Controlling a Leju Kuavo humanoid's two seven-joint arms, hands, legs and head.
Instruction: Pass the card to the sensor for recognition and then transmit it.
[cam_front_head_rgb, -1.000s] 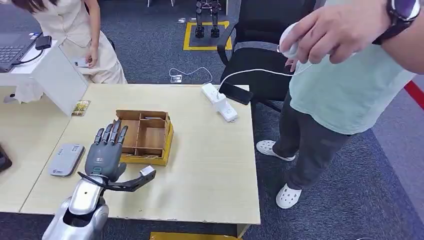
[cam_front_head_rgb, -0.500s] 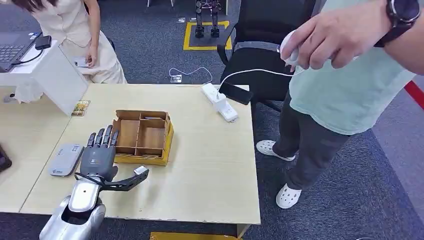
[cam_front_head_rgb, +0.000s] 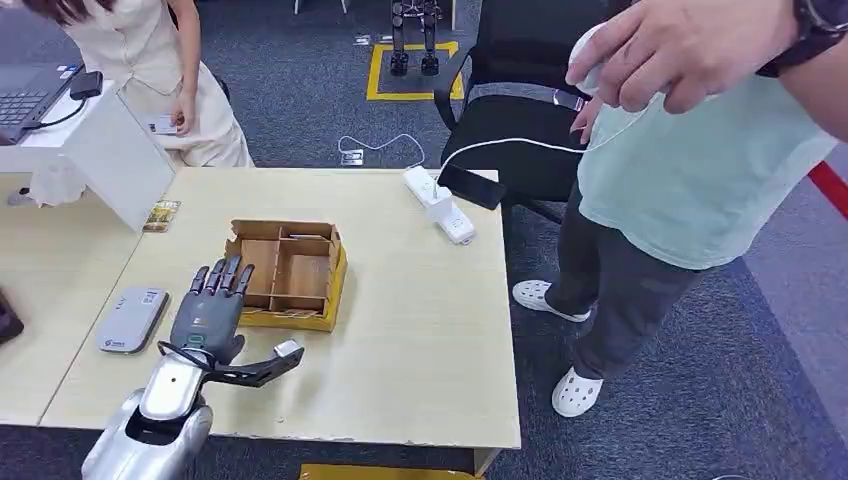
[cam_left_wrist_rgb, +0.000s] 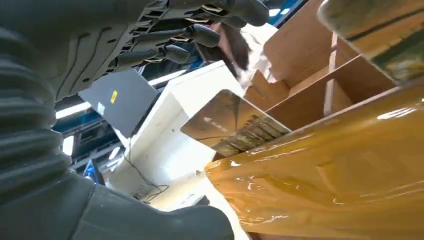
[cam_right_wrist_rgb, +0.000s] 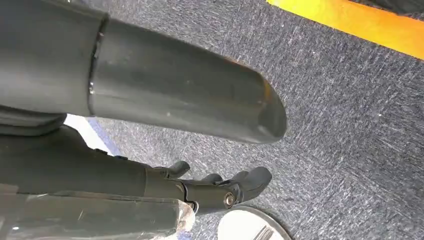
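A compartmented wooden box (cam_front_head_rgb: 290, 268) with a yellow outer wall (cam_left_wrist_rgb: 325, 170) stands on the light wooden table (cam_front_head_rgb: 420, 330). A dark brownish card (cam_left_wrist_rgb: 232, 125) leans upright at the box's near corner. My left hand (cam_front_head_rgb: 208, 312) hovers flat beside the box's left front corner with fingers spread and thumb stretched toward the right, holding nothing. The grey flat sensor (cam_front_head_rgb: 132, 318) lies just left of that hand. My right hand (cam_right_wrist_rgb: 200, 150) hangs over the carpet, fingers loosely apart, with nothing in it.
Another small card (cam_front_head_rgb: 161, 215) lies on the table by a white slanted board (cam_front_head_rgb: 120, 150). A power strip (cam_front_head_rgb: 440, 205) and a dark phone (cam_front_head_rgb: 470, 186) sit at the far edge. One person (cam_front_head_rgb: 690, 170) stands at the right; another (cam_front_head_rgb: 150, 60) is at the far left.
My left hand has drawn back slightly from the box toward the table's near edge and stays spread. The standing person's raised hand has shifted a little.
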